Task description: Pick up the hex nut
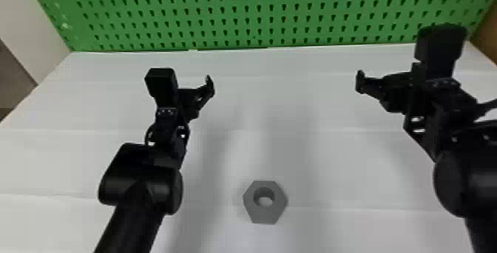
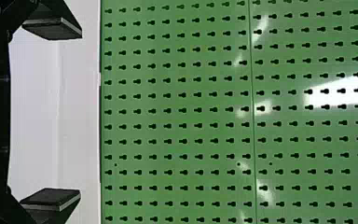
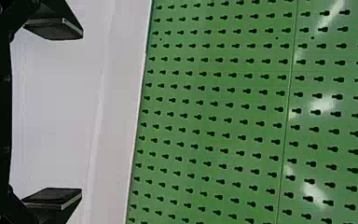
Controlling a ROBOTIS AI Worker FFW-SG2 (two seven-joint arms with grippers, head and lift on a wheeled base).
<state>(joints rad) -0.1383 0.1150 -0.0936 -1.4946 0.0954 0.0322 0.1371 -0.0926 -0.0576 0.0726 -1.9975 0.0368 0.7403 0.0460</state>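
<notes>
The left gripper [image 2: 80,113] and right gripper [image 3: 82,112] are spread wide, empty; the hex nut [image 1: 264,215] lies flat on the white table [image 1: 344,182], nearer the robot; lower one squarely, straddle opposite sides, then close evenly.

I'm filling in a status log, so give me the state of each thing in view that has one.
Hex nut: flat on the table, hole facing up, unheld.
Left gripper: open, empty.
Right gripper: open, empty.
Pegboard: upright behind the table.
</notes>
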